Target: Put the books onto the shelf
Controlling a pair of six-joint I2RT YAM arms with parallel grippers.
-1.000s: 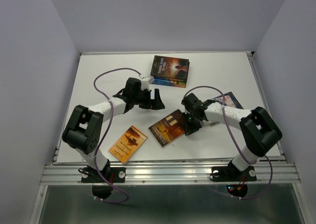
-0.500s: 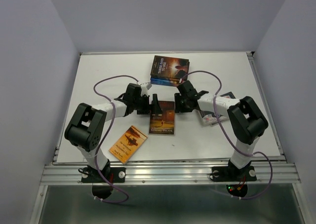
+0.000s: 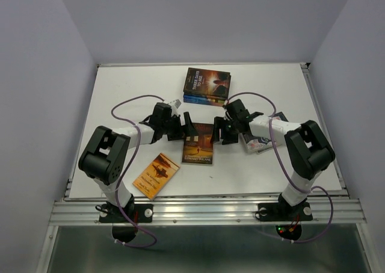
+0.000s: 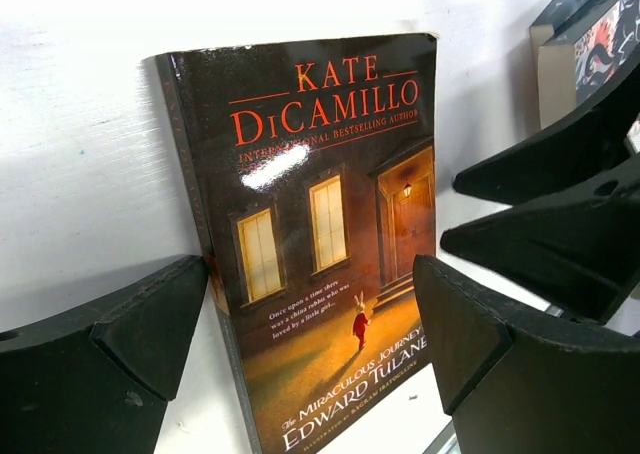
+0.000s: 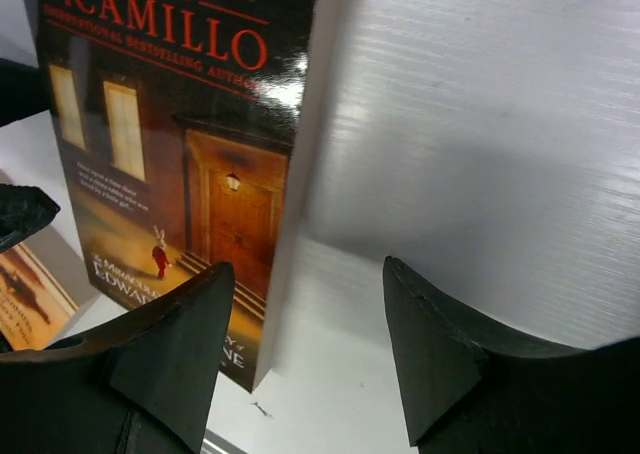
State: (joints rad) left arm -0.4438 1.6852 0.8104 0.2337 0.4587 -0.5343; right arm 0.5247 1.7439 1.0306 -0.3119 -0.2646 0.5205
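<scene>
A dark brown book (image 3: pixel 199 143) lies flat on the white table (image 3: pixel 120 92) between my two grippers. My left gripper (image 3: pixel 188 127) is open at its left edge; in the left wrist view its fingers (image 4: pixel 120 354) stand on either side of the book (image 4: pixel 320 224) without clamping it. Open too, my right gripper (image 3: pixel 221 130) is at the book's right edge (image 5: pixel 170 144), with that edge and bare table between its fingers (image 5: pixel 450 364). A stack of books (image 3: pixel 207 85) sits behind, and an orange book (image 3: pixel 156 175) lies at the front left. The shelf is out of view.
A patterned book (image 3: pixel 261 142) lies partly under my right forearm. The right gripper's fingers (image 4: pixel 560 204) show close by in the left wrist view. Purple cables loop above both arms. Grey walls close in the table on three sides.
The right gripper swung the brown book from the front up to the middle, turned it straight, then opened and drew slightly right. The left gripper lowered to the book's left edge.
</scene>
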